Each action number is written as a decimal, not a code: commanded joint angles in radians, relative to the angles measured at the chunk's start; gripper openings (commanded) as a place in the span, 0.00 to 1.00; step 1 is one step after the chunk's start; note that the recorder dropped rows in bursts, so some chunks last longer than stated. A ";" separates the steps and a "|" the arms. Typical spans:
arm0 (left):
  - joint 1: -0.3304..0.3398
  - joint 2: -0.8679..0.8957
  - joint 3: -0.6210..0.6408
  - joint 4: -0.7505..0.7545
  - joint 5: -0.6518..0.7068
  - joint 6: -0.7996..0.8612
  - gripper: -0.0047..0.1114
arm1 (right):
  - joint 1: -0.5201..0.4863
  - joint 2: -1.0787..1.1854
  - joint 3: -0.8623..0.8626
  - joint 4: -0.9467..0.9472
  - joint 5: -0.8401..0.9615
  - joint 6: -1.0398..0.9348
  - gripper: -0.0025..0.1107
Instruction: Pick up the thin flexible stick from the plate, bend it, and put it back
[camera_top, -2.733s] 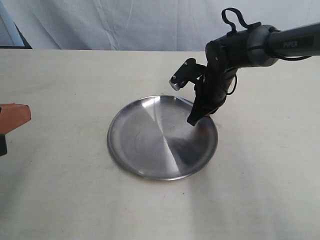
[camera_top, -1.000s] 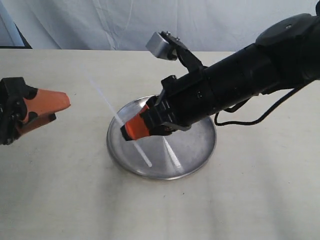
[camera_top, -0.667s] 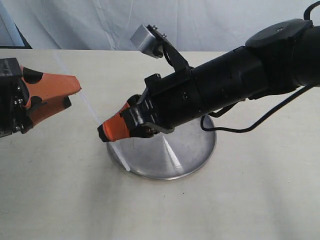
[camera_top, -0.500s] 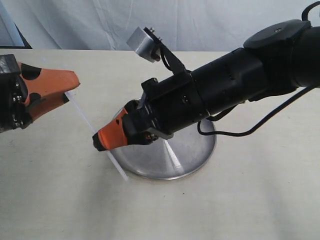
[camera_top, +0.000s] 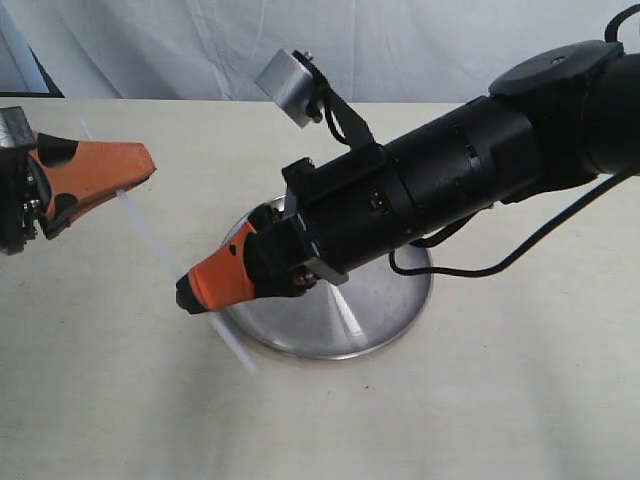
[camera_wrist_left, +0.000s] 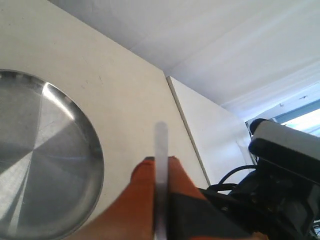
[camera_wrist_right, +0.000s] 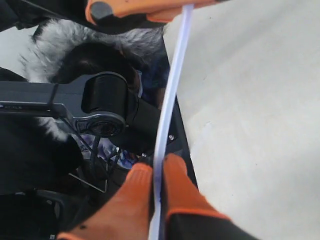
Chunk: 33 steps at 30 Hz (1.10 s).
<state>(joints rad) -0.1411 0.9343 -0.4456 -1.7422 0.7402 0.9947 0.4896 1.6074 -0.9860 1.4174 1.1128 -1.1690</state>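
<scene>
The thin flexible stick hangs straight and slanted above the table, left of the plate, and both grippers hold it. My left gripper is shut on the stick's upper part. My right gripper is shut on it lower down, over the plate's left rim, and a short end pokes out below. In the left wrist view the stick runs between the orange fingers of the left gripper, with the plate beside them. In the right wrist view the stick rises from the right gripper toward the left gripper's fingers.
The right arm's thick black body lies across the plate's far half and hides it. A white cloth backdrop hangs behind the pale table. The left arm's black links show behind the stick in the right wrist view.
The right gripper lifted the stick off the plate and carried it left past the rim. The left gripper came in from the left and shut on the stick's upper part.
</scene>
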 joint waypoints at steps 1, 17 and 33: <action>-0.002 0.000 -0.005 -0.002 -0.018 0.065 0.04 | 0.002 -0.009 0.003 -0.015 0.067 -0.028 0.01; -0.002 0.000 -0.006 -0.002 0.083 0.071 0.04 | 0.002 -0.009 0.003 -0.190 -0.081 0.116 0.54; -0.009 0.000 -0.075 -0.002 0.122 0.037 0.04 | 0.140 -0.009 0.003 -0.156 -0.235 0.116 0.38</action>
<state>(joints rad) -0.1419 0.9343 -0.4983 -1.7352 0.8375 1.0370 0.6224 1.6074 -0.9860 1.2460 0.8936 -1.0513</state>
